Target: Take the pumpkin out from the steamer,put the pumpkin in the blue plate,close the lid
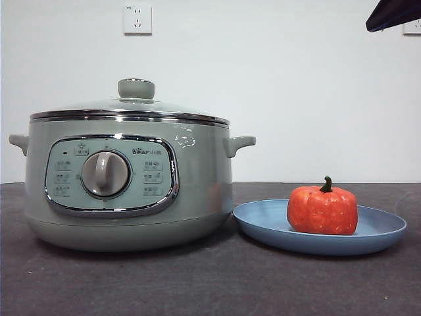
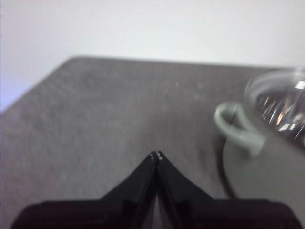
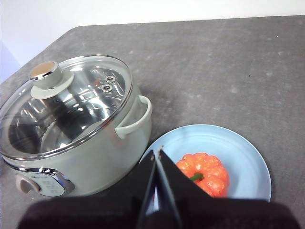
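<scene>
The steamer (image 1: 128, 181) stands on the dark grey table (image 1: 210, 283) and everything else is easiest placed from it. Its lid (image 1: 131, 108) sits flat on the chrome rim, closed, with the stubby green knob (image 1: 136, 88) upright on top; through the glass, in the right wrist view, the steel inside of the pot shows with no pumpkin in it. On the steamer's front are the chrome-framed button panel (image 1: 112, 174) and the grey dial (image 1: 105, 174).

Just beside the steamer, on the side of its right-hand handle (image 1: 238, 144) as seen from the front, lies the blue plate (image 1: 375, 230); its near rim comes very close to the pot's base, though I cannot tell whether they touch. The pumpkin (image 1: 322, 209) sits upright on the plate, stem up, roughly at the plate's middle.

The right gripper (image 3: 157, 151) hangs in the air high on the plate's side of the steamer, its two black jaws pressed together at the tips and gripping nothing. From the front only a black tip of an arm (image 1: 393, 13) shows, high above the plate side.

The left gripper (image 2: 156, 155) hovers over bare table on the steamer's other side, near the handle (image 2: 236, 129) there, jaws likewise closed tip to tip with nothing between them
</scene>
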Controlling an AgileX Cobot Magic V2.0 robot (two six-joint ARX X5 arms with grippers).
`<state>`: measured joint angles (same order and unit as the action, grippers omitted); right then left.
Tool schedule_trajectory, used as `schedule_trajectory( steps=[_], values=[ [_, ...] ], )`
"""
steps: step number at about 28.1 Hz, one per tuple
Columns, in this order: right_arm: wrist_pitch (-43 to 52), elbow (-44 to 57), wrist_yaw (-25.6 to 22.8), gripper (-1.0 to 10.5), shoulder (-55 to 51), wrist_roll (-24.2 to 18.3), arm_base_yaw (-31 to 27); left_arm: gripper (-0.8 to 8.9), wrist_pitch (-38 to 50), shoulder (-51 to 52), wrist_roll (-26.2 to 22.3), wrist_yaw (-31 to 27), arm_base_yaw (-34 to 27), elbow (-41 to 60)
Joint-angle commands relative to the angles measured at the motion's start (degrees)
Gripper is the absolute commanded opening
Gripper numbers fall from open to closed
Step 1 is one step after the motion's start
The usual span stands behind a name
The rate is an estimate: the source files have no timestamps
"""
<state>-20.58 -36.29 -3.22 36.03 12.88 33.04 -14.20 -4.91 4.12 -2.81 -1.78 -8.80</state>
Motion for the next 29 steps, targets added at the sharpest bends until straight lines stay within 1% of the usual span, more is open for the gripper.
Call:
schedule_trajectory(
  steps=[1, 6, 10, 14, 29],
  values=[
    [0.33, 0.39, -0.17, -0.2, -0.04, 0.55, 0.02, -0.03, 3.96, 0.61, 0.39, 0.28, -0.20, 4.52],
    [0.33, 0.39, -0.17, -0.2, -0.04, 0.55, 0.02, -0.03, 3.26, 2.54, 0.31, 0.24, -0.20, 8.59],
    [0.28, 0.39, -0.15, -0.2, -0.04, 0.55, 0.02, -0.03, 3.45, 4.00, 0.17, 0.39, -0.20, 8.59],
    [-0.15, 0.39, -0.17, -0.2, -0.04, 0.55, 0.02, -0.03, 3.58, 4.83, 0.39, 1.95, -0.20, 8.59],
    [-4.11, 0.39, -0.17, -0.2, -0.04, 0.55, 0.02, -0.03, 3.56, 4.83, 0.39, 1.60, -0.20, 8.59]
  ],
)
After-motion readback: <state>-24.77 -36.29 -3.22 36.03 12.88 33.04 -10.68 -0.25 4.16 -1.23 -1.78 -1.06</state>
